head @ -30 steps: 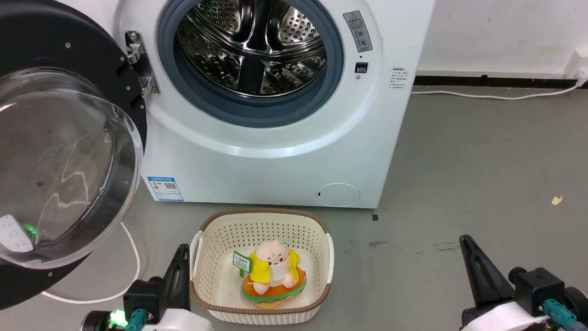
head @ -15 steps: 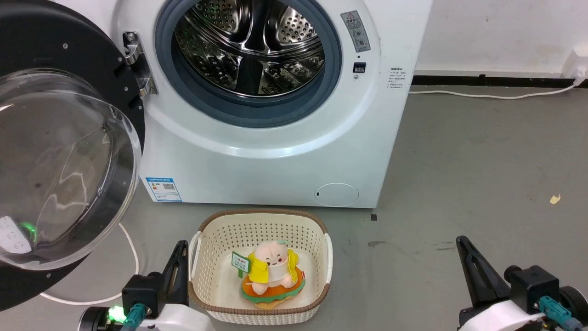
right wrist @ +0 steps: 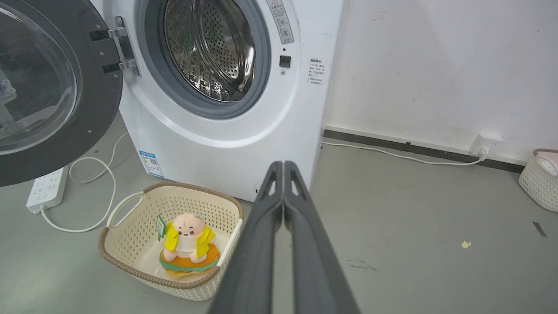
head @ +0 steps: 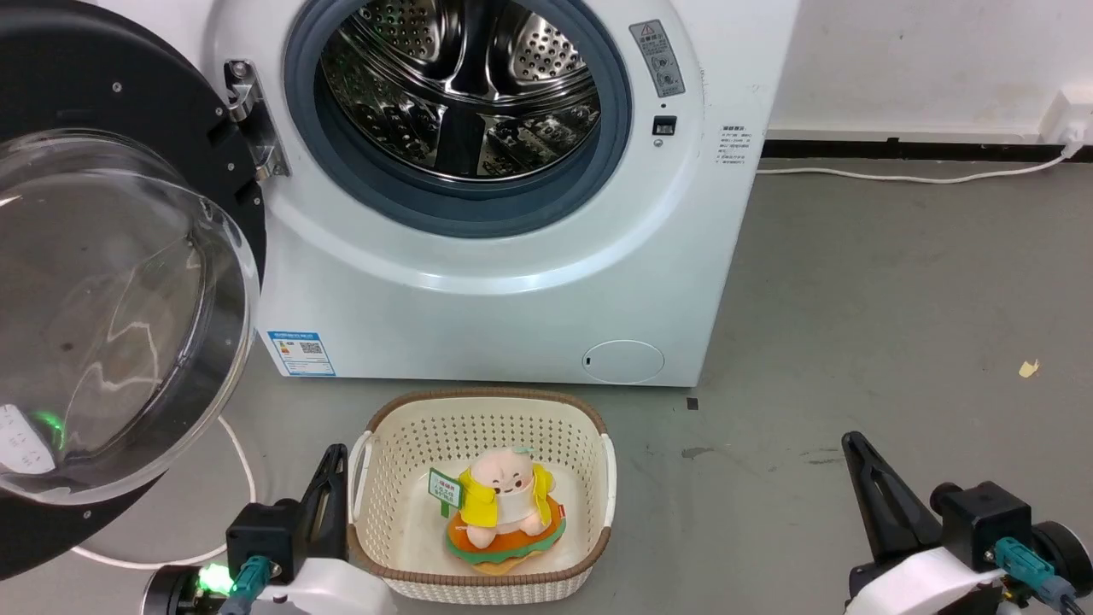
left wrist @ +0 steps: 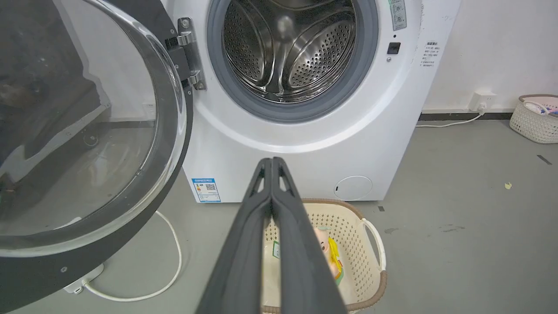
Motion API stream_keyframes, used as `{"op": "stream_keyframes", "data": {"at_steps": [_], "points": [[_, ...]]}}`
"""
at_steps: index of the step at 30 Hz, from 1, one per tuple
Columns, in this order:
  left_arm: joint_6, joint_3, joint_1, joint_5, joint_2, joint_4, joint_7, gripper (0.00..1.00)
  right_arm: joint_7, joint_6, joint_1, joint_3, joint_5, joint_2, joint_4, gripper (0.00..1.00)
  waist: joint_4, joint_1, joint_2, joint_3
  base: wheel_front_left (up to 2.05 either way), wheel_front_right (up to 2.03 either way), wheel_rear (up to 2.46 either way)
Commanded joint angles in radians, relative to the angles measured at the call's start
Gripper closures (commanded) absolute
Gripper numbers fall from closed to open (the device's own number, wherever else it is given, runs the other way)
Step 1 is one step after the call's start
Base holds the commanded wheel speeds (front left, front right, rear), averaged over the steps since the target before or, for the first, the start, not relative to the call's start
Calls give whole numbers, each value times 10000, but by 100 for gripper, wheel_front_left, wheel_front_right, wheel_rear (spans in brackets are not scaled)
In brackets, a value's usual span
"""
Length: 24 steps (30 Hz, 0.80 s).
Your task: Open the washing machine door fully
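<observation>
Task looks essentially done: washing machine door (head: 128,299) stands swung wide, up and to the left of left tool (head: 338,457), drum (head: 461,85) fully exposed ahead, while left tool and right tool (head: 854,448) sit pinched shut, empty, touching nothing; maybe no push left.

Washing machine door (head: 111,282): left part cut by head view's left edge. Washing machine (head: 478,299): top cut by upper edge. Blue sticker (head: 301,352), warning label (head: 657,58): print too small to read. Plush toy (left wrist: 332,257) half hidden behind left claw (left wrist: 271,162); basket (left wrist: 370,244) near rim cut by bottom edge. Power strip (left wrist: 83,279) mostly behind door. Service flap (head: 622,361) nearly all behind right claw (right wrist: 283,165) in right wrist view. Second basket (right wrist: 538,179), far right, cut by edge; contents unclear.
</observation>
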Motion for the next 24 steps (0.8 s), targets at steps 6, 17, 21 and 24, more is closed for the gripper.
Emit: {"op": "stream_keyframes", "data": {"at_steps": [6,17,21,24], "points": [[-109,158,-228,189,-91,-83,174,100,160,7,-167,68,-97,43,12,100,-23,0,-1,-2,0,0,0],[-245,344,-296,376,-199,-147,398,100,372,7,-250,134,-128,48,13,100,-61,0,-1,-6,0,0,0],[-283,395,-314,427,-228,-164,459,100,430,8,-273,152,-137,49,14,100,-71,0,-1,-7,0,0,0],[-332,462,-339,495,-267,-187,540,100,507,8,-303,175,-149,50,14,100,-85,0,-1,-8,0,0,0]]}}
